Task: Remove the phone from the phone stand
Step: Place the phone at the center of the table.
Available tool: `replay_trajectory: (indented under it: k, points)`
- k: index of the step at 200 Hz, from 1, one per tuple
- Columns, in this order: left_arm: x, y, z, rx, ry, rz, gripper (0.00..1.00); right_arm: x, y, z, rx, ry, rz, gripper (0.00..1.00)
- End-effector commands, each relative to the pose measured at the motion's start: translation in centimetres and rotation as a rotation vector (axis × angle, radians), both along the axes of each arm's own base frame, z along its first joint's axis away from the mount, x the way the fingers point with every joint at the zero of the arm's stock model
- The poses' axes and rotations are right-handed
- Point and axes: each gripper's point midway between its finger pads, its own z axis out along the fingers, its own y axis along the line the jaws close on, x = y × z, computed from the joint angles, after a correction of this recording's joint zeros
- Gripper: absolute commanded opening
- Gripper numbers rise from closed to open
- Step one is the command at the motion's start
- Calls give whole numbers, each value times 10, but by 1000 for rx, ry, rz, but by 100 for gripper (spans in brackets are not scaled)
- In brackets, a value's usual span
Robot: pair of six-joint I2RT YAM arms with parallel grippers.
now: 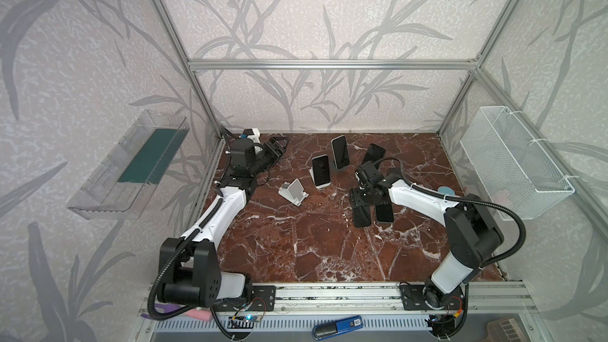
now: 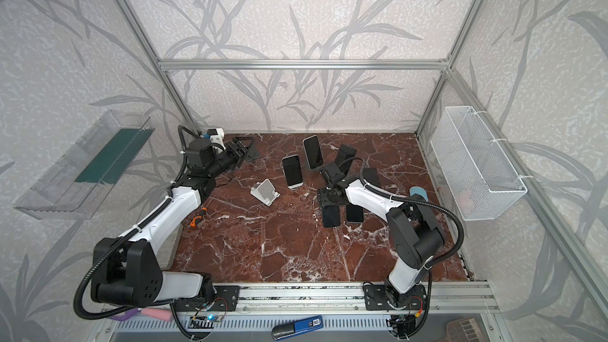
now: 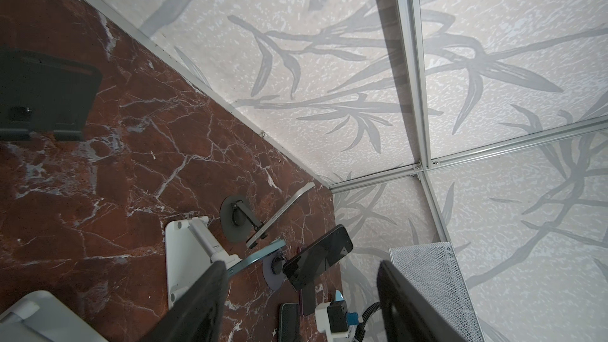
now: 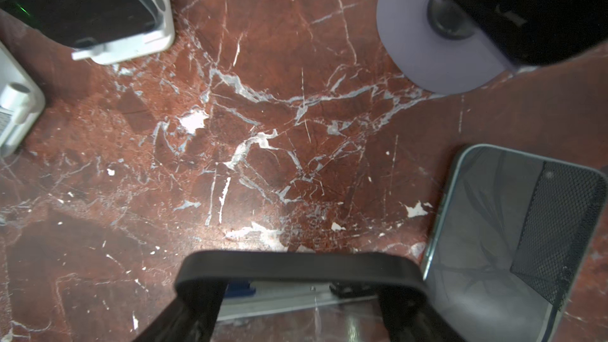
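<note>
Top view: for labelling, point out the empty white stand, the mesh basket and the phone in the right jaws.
Stand [image 1: 295,189]: in a top view, back plate.
Basket [image 1: 493,159]: in a top view, mesh side wall.
Phone [image 1: 362,218]: in a top view, near end.

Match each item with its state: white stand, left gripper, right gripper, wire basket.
Items: 1 white stand; 2 left gripper; 3 right gripper; 4 wire basket.
States: A mesh, hanging; B shut on a dark phone; C standing without a phone; D open, holding nothing.
Pairs: 1-C; 2-D; 3-B; 4-A.
</note>
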Motion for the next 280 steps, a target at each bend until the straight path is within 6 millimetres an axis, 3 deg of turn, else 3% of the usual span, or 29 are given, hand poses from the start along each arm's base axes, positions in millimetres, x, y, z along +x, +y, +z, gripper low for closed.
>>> replay_trajectory:
  k: [1, 74, 119, 160, 220, 280]
  points:
    - [1, -4, 23, -17, -57, -17, 72, 11, 0, 0, -22, -10, -5, 71]
    - [2, -5, 21, -19, -52, -21, 72, 25, -5, -20, -78, -21, -31, 74]
    - [0, -5, 26, -16, -65, -25, 72, 22, -17, -29, -115, -9, -77, 75]
    - [3, -6, 19, -25, -44, -29, 72, 24, -21, -39, -125, -6, -115, 76]
    - [-2, -3, 29, -11, -72, -17, 72, 13, -31, -49, -133, -7, -165, 78]
    - [-2, -3, 30, -14, -73, -16, 72, 16, -32, -55, -130, -10, -197, 79]
